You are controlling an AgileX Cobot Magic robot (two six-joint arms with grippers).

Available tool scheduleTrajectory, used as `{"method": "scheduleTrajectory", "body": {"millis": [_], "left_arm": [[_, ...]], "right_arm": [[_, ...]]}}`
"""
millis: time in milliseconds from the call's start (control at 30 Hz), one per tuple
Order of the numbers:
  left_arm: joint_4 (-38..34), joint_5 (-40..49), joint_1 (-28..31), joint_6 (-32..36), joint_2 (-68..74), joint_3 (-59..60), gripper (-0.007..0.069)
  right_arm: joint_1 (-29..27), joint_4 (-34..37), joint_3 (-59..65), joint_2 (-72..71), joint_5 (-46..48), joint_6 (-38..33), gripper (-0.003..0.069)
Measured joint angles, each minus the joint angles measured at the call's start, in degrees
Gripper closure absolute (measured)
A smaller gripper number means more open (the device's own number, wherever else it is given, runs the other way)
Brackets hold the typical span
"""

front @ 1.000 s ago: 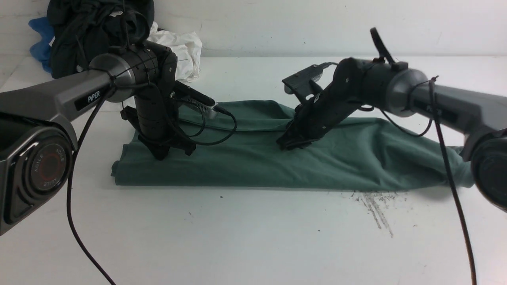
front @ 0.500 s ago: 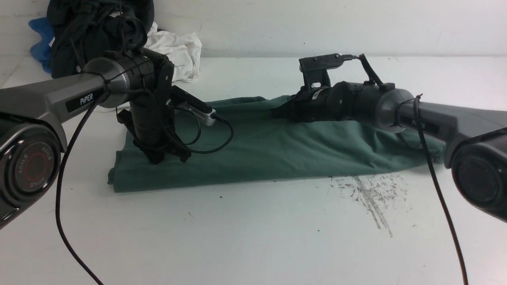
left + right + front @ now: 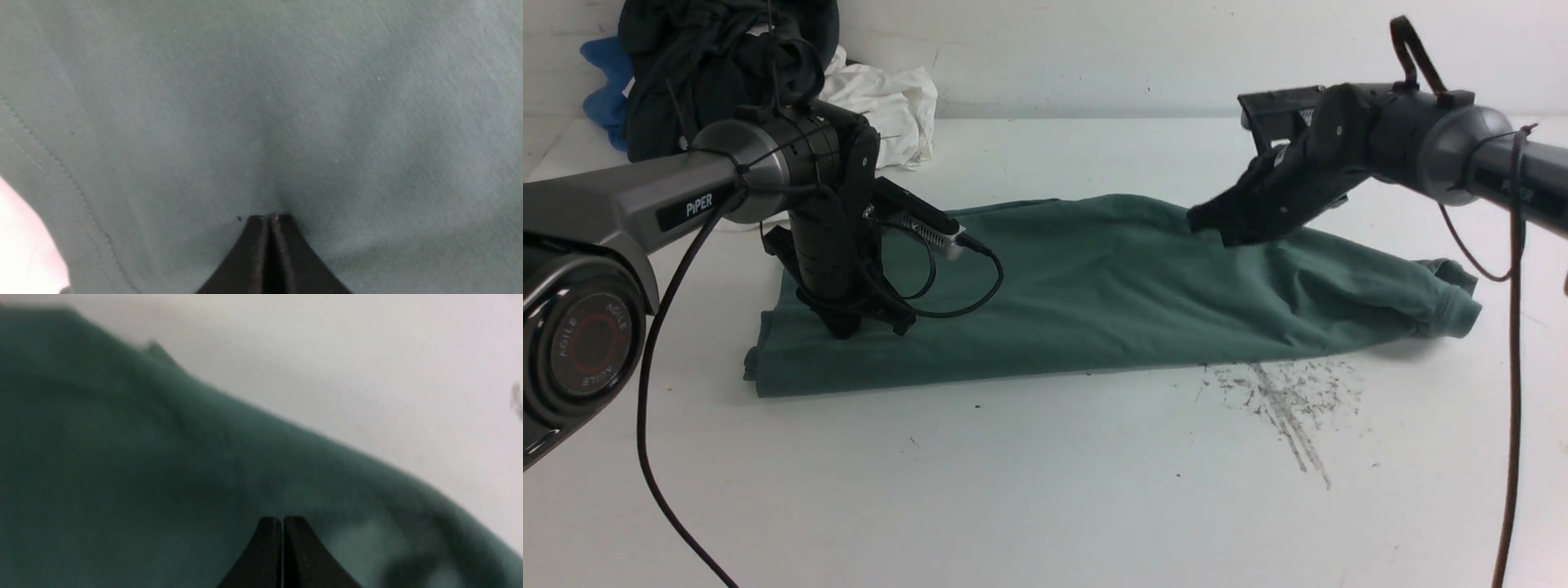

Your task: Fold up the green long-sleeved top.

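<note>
While the green long-sleeved top [image 3: 1094, 302] lies as a long folded band across the table [image 3: 1045, 490], we judge it soft, light, limp | best taken at an edge or the cuff [image 3: 1454, 306] | left gripper [image 3: 845, 327] pressed together, tips down on the top's left end | right gripper [image 3: 1215, 224] pressed together, empty, at its far edge
</note>
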Motion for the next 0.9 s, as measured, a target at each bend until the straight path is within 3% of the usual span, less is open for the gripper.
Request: {"method": "scheduleTrajectory", "body": {"millis": [133, 367, 533, 600, 900], "left_arm": [[-0.8, 0.1, 0.1, 0.0, -0.1, 0.0, 0.0632], [-2.0, 1.2, 0.1, 0.0, -1.9, 3.4, 0.0632], [-3.4, -4.2, 0.0, -0.1, -8.1, 14.9, 0.0632], [-4.5, -7.5, 0.0, -0.5, -12.6, 22.0, 0.0632], [-6.6, -7.7, -0.1, -1.4, -20.5, 33.2, 0.0632]], "right_arm": [[0.9, -4.0, -0.4, 1.7, 3.1, 0.0, 0.0656], [1.2, -4.8, 1.1, 1.2, 4.6, 0.2, 0.0656], [1.5, -4.5, 12.4, -5.4, 2.6, 0.3, 0.0656], [1.5, -3.3, 22.4, -11.4, -0.4, 1.2, 0.0656], [1.7, -1.4, 48.1, -27.4, -6.6, 3.9, 0.0656]]}}
